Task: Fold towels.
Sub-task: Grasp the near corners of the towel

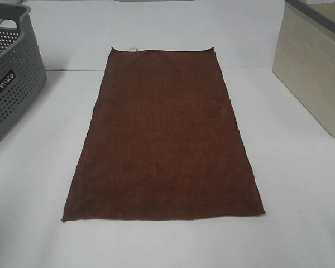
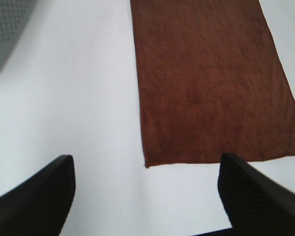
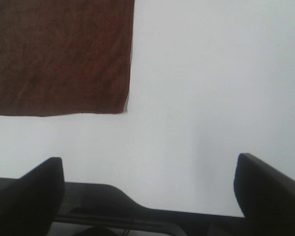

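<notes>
Exterior high has the towel (image 1: 163, 134) spread flat mid-desk (image 1: 301, 212), white tag (image 1: 132, 48) on the far hem, a grey basket (image 1: 8, 84) off to the left and a beige bin (image 1: 315, 72) on the right. On my wrist cams the left tool (image 2: 147, 196) and right tool (image 3: 150, 191) both gape wide, gripping nothing, each over bare desk near one of the towel's near corners.

Picture edges crop the towel (image 2: 211, 83), grey basket (image 1: 11, 84) and beige bin (image 1: 312, 72).
</notes>
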Controlling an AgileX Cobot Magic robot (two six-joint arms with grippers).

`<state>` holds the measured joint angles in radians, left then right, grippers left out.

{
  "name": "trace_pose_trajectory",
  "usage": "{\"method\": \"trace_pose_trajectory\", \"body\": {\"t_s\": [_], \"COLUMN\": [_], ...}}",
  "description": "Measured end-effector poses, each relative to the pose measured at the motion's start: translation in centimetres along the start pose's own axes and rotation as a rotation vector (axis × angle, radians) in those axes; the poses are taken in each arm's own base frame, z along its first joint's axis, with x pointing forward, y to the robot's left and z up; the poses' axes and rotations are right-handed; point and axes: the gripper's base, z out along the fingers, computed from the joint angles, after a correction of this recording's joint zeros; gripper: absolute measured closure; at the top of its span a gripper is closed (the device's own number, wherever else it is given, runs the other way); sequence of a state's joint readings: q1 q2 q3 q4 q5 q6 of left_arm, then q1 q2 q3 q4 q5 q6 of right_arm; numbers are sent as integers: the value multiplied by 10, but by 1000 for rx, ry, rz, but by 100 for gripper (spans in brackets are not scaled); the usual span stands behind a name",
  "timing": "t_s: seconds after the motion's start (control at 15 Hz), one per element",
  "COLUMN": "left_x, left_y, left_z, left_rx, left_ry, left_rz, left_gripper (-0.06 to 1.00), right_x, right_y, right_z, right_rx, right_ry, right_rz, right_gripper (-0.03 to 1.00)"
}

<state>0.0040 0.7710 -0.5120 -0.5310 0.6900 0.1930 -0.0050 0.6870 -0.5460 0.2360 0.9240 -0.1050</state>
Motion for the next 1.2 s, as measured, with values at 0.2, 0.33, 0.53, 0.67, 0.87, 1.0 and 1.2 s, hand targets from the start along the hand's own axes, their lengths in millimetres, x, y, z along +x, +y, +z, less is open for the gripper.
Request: {"method": "trace_pose_trajectory", "body": {"t_s": [0.2,0.33,0.53,0.67,0.87,1.0,1.2], "left_x": [-9,-6,7,12,22,30,38], "left_y": [10,19,32,36,34,33,27], "left_z": [59,91,133,156,181,190,203], "left_rx": [58,75,92,110,109,79,74], "left_ry": [150,239,356,402,462,483,497], "left_rz": [-78,-108,-161,-164,-161,-161,-138], "left_gripper": [19,19,19,19,19,19,19], "right_x": [-25,-37,-45,-48,-53,-55,-54], "right_y": [3,3,2,1,-1,-3,-6], "right_z": [37,62,100,124,152,164,185], "right_rx": [-106,-170,-238,-289,-333,-337,-352], "right_ry": [111,159,240,280,316,343,393], "right_rz": [11,30,39,65,78,87,111], "right_gripper": [9,9,9,9,11,12,16]}}
